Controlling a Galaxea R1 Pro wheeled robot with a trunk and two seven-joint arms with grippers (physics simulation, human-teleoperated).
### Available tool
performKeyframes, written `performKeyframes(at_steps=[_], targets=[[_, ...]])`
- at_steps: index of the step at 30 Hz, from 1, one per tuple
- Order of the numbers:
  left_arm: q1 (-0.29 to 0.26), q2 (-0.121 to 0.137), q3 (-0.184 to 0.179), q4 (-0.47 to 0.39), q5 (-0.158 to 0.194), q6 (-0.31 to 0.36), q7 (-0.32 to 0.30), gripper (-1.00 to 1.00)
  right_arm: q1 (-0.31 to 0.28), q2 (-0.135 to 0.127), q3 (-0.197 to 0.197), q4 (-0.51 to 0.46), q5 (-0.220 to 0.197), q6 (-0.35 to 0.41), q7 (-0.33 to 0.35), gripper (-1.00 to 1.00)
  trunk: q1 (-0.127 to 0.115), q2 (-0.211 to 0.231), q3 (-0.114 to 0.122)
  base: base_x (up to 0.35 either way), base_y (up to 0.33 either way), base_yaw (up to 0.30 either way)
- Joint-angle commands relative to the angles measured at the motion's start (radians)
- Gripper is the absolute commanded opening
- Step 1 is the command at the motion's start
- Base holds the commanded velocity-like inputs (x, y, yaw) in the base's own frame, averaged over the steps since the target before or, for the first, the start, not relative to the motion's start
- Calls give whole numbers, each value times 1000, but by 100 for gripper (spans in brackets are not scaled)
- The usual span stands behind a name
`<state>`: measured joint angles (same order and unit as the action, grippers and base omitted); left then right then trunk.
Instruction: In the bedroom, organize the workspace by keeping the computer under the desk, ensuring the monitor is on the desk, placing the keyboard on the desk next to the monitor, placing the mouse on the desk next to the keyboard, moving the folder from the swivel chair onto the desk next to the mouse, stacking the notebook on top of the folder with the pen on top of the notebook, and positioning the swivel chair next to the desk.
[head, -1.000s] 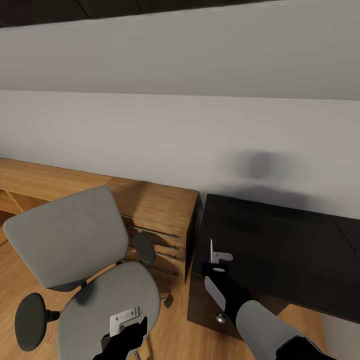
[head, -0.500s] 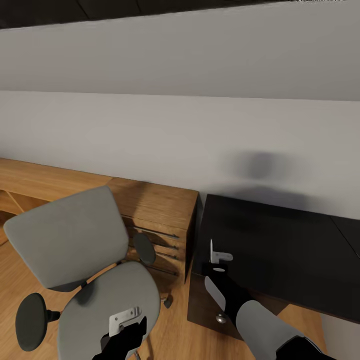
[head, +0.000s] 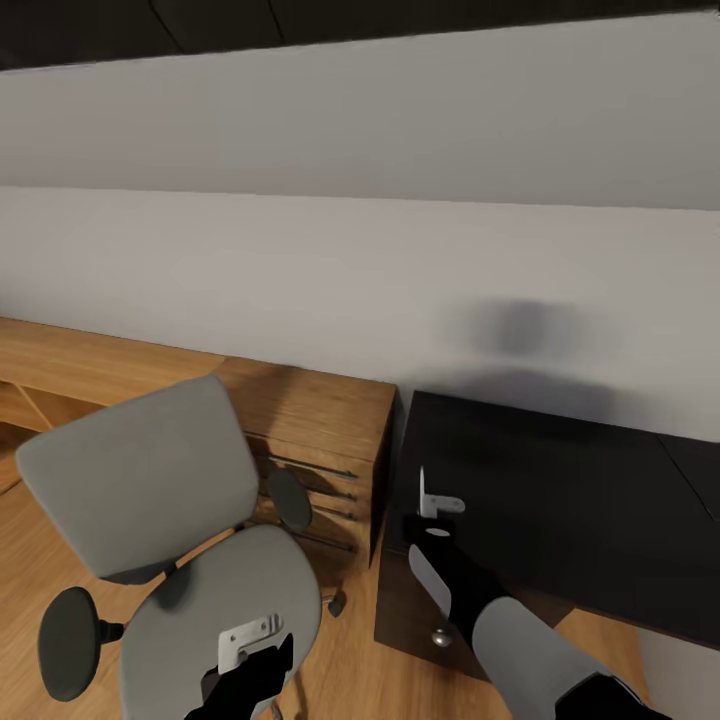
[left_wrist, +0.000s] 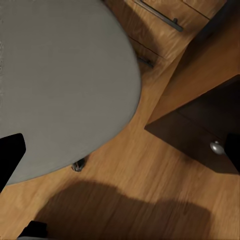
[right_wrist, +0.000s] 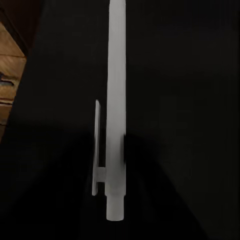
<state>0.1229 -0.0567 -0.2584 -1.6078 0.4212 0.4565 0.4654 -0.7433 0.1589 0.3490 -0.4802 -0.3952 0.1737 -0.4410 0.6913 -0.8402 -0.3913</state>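
Grey swivel chair (head: 190, 560), one; pen (right_wrist: 116, 115), one.

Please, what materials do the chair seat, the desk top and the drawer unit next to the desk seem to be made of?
The swivel chair seat looks like matte grey fabric or foam padding: even colour, no shine, rounded edges. The desk top looks like black laminate or painted board, smooth with a faint sheen; which one is unclear. The drawer unit looks like light wood or wood veneer, with visible grain lines and thin dark metal-looking handles.
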Motion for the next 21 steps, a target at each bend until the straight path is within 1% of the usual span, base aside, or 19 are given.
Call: performKeyframes(at_steps=[1, 3, 5, 6, 8, 9, 10, 11, 12, 16, 21], targets=[[0, 0, -1, -2, 10, 2, 8, 100, 0, -2, 5, -17, -7, 7, -9, -100, -4, 6, 2, -136, 0, 0], [0, -1, -2, -1, 10, 2, 9, 100, 0, -10, -5, -40, -7, 9, -12, -100, -11, 20, 8, -234, 0, 0], [0, -1, -2, -1, 10, 2, 9, 100, 1, -17, -26, -49, -8, 10, -13, -100, -19, 34, 15, -294, 0, 0], [0, -1, -2, -1, 10, 2, 9, 100, 1, -19, -48, -53, -8, 10, -14, -100, -23, 41, 18, -315, 0, 0], [0, -1, -2, 0, 10, 2, 9, 100, 1, -21, -75, -58, -8, 11, -14, -100, -31, 55, 24, -323, 0, 0], [0, 0, -2, 0, 10, 2, 9, 100, 1, -22, -101, -64, -7, 16, -14, -100, -34, 62, 27, -331, 0, 0], [0, 0, -2, 0, 11, 2, 9, 100, 1, -23, -111, -68, -7, 20, -14, -100, -38, 69, 30, -334, 0, 0], [0, 0, -2, 0, 11, 2, 9, 100, 1, -24, -132, -82, -7, 36, -14, -100, -42, 76, 34, -338, 0, 0], [0, 0, -2, 0, 11, 2, 9, 100, 1, -25, -143, -98, -7, 48, -15, -100, -46, 83, 37, -340, 0, 0], [0, 0, -2, 0, 13, 3, 9, 100, 2, -25, -153, -122, -7, 58, -15, -100, -61, 111, 49, -318, 0, 0], [0, 0, 4, 0, 14, 4, 9, 100, 3, -23, -156, -160, -7, 59, -32, -100, -80, 146, 65, -92, 0, 0]])
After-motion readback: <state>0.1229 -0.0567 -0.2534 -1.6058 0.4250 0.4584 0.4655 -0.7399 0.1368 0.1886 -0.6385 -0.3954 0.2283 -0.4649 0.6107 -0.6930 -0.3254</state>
